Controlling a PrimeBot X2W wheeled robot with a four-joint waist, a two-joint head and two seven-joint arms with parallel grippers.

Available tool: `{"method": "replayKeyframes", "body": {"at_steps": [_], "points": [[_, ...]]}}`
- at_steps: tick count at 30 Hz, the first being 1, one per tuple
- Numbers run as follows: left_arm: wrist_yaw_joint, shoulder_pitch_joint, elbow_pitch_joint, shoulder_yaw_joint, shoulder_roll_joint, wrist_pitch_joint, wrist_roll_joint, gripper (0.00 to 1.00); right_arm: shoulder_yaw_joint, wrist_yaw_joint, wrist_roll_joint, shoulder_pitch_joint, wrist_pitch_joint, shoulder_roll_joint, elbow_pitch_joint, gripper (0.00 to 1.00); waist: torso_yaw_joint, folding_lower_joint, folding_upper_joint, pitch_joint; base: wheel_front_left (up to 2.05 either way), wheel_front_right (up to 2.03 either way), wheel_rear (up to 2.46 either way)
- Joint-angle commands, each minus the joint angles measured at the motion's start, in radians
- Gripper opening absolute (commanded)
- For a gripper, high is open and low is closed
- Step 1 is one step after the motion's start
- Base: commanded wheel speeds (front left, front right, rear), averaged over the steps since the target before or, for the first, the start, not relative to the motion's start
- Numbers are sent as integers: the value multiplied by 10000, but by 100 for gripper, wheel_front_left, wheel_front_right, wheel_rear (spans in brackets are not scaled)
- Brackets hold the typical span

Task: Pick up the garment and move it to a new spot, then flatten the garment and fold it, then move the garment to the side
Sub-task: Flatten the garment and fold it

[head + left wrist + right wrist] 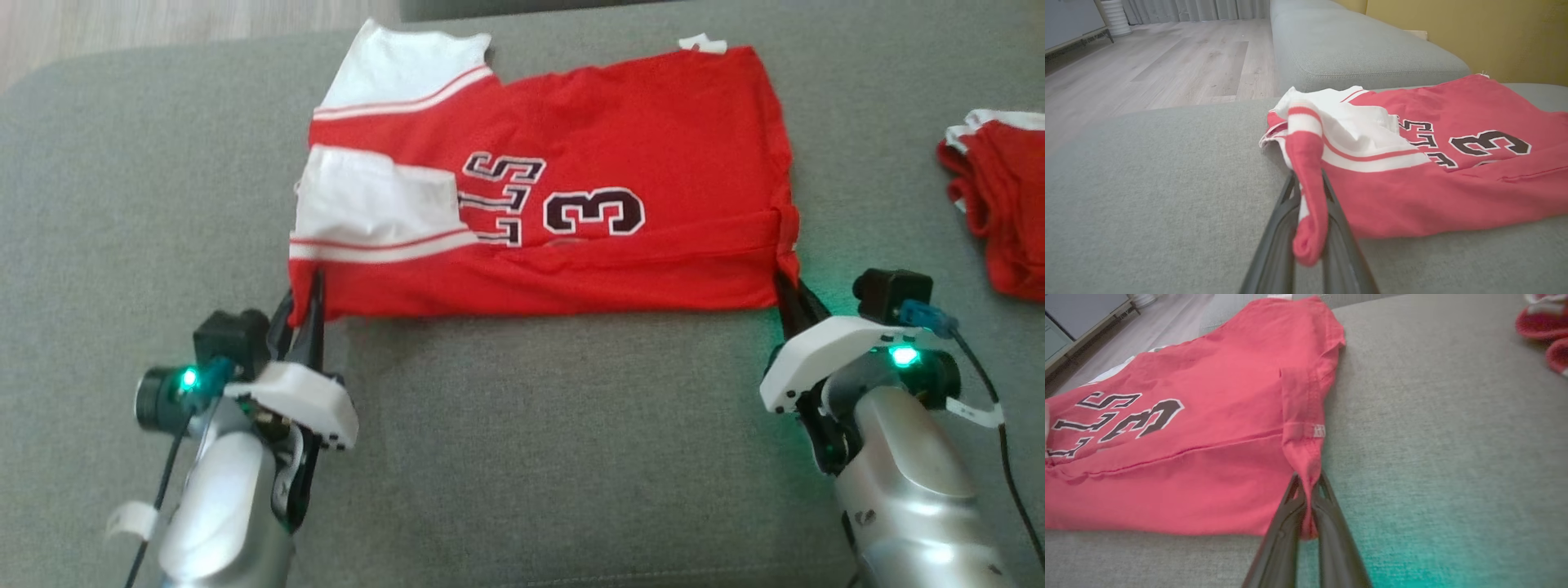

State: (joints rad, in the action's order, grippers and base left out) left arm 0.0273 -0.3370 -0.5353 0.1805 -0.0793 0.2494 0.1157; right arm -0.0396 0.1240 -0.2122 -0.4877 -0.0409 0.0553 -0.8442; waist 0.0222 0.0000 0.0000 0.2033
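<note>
Grey sofa cushion (pixel 522 425) carries the red number 3 jersey (pixel 604 147), spread sideways across its middle. At its near left corner the left gripper (pixel 313 284) has its fingers narrow, pinching a rolled bit of hem; that roll looks thin and could slip out on a lift. The white sleeve (pixel 375 204) lies doubled over the lettering, hiding part of it, and may bunch further if the arms pull unevenly. At the near right corner the right gripper (pixel 782 284) is likewise clamped on a small fold. How deep either bite goes I cannot tell. A second red garment (pixel 1000 204) is cut off at the right edge.
</note>
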Motion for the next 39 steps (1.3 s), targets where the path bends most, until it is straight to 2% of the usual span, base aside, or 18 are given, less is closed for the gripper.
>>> {"method": "replayKeyframes", "body": {"at_steps": [1,10,16,22,30,36,37,38,39], "points": [[7,-13,230,-351,-227,123,-29,0,-7,67,254,-177,-251,-51,212,0,-72,0,0,-195,0,0,0],[30,581,78,-365,-263,124,34,0,640,67,831,404,-579,-51,369,0,-202,0,0,-931,0,0,0],[21,1176,198,-307,-193,124,99,0,742,67,888,1246,-427,-51,1014,0,-217,0,0,-1504,0,0,0],[115,1950,432,-68,-123,124,114,0,858,67,755,2471,254,-51,2475,0,-143,0,0,-2002,0,0,0],[196,3015,873,34,-251,124,262,0,1310,67,453,4514,1893,-51,5202,0,-63,0,0,-2280,0,0,0],[193,3156,831,157,-211,79,361,0,1515,67,163,5322,2665,-51,6205,0,28,0,0,-2253,0,0,0],[184,3125,786,178,-194,75,376,3,1530,67,129,5383,2727,-51,6306,67,38,0,0,-2244,0,0,0],[182,3091,720,208,-180,41,386,35,1555,67,62,5426,2773,-51,6393,100,43,0,0,-2231,0,0,0],[179,3048,649,249,-173,3,375,100,1563,67,82,5438,2755,-51,6514,100,41,0,0,-2211,0,0,0]]}}
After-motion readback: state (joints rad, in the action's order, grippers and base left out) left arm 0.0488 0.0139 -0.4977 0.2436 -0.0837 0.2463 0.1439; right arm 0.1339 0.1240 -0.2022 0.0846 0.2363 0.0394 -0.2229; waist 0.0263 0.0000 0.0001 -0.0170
